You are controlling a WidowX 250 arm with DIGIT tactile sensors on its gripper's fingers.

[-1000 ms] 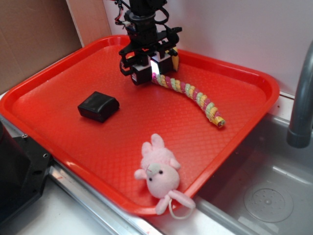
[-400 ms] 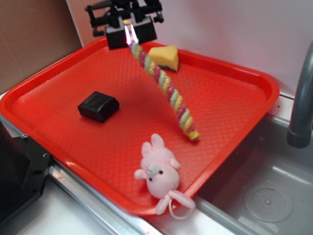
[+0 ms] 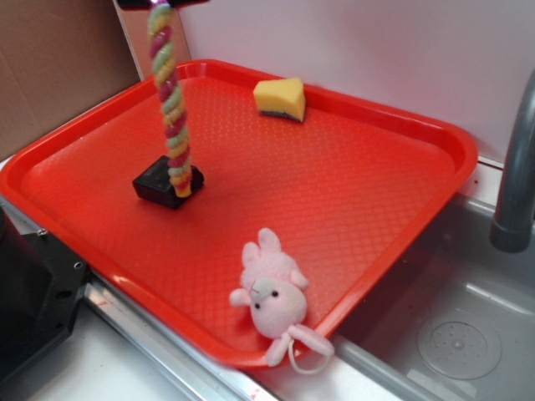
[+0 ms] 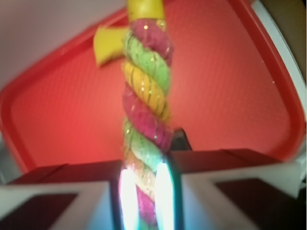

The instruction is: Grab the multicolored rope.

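The multicolored rope (image 3: 170,102), twisted in pink, yellow, pale green and white, hangs straight down over the left part of the red tray (image 3: 359,192). Its lower tip dangles in front of a small black block (image 3: 159,181). My gripper (image 4: 146,191) is shut on the rope's upper end (image 4: 144,96); in the wrist view both glowing pads (image 4: 127,196) press against the cord. In the exterior view only the gripper's lowest edge shows at the top of the frame.
A yellow sponge wedge (image 3: 281,98) lies at the tray's back rim. A pink plush bunny (image 3: 272,294) sits at the tray's front edge. A steel sink (image 3: 451,326) and a grey faucet pipe (image 3: 514,184) stand to the right.
The gripper rose and moved left, lifting the rope off the tray. The rope went from lying on the tray, to slanting, to hanging vertically above the black block.
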